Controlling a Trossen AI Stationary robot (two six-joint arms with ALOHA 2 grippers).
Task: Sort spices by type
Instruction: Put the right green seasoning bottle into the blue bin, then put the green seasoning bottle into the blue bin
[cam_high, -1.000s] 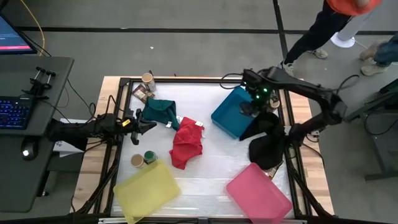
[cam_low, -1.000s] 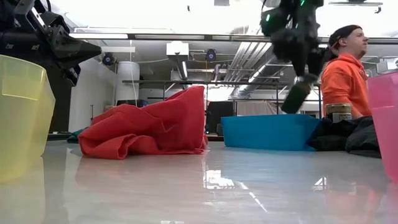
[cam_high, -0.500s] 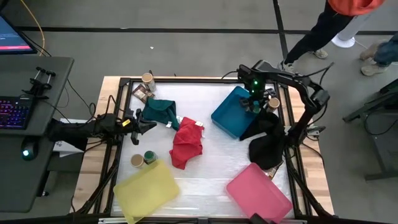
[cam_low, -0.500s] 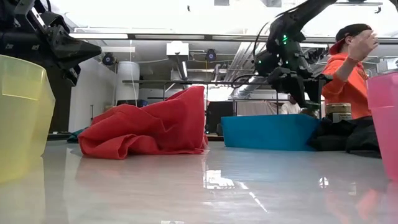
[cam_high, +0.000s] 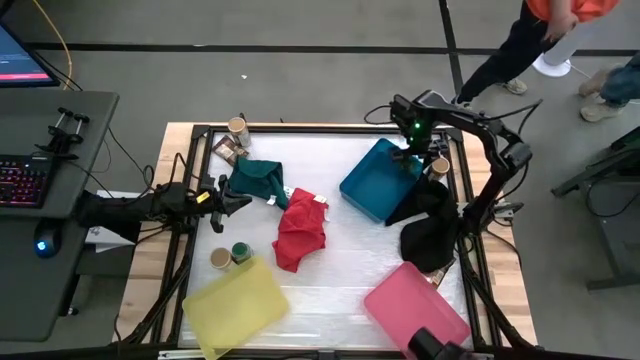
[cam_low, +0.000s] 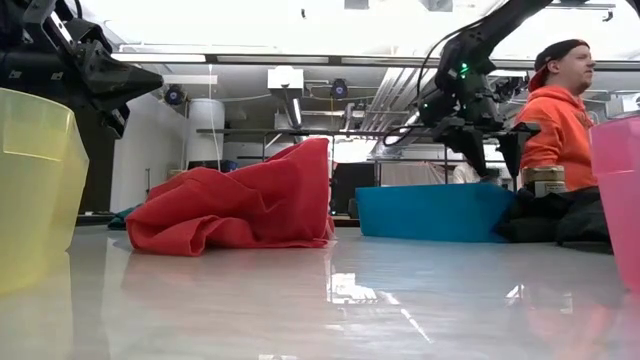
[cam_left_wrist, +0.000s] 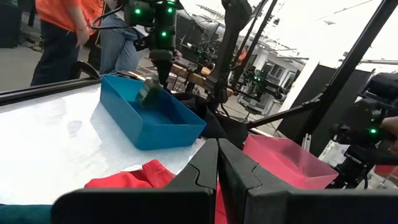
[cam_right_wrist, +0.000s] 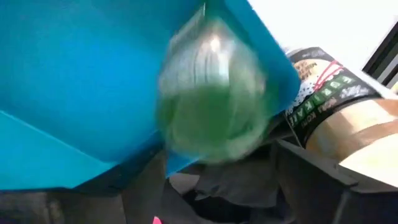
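My right gripper hangs open over the far corner of the blue tray. Just below its fingers a green-lidded jar shows blurred and tilted inside the tray, touching neither finger. A tan-lidded jar stands beside the tray against the black cloth. Another tan-lidded jar and a brown packet sit at the far left corner. A tan-lidded jar and a green-lidded jar stand by the yellow tray. My left gripper waits shut beside the green cloth.
A red cloth lies heaped mid-table, and a pink tray sits at the near right. Bare table surface shows between the red cloth and the pink tray. A person in an orange top stands beyond the table's far right.
My right gripper carried the green-lidded jar, tilted, down to the blue tray's far corner and let it go. The jar has dropped out of the fingers into the tray and is still moving.
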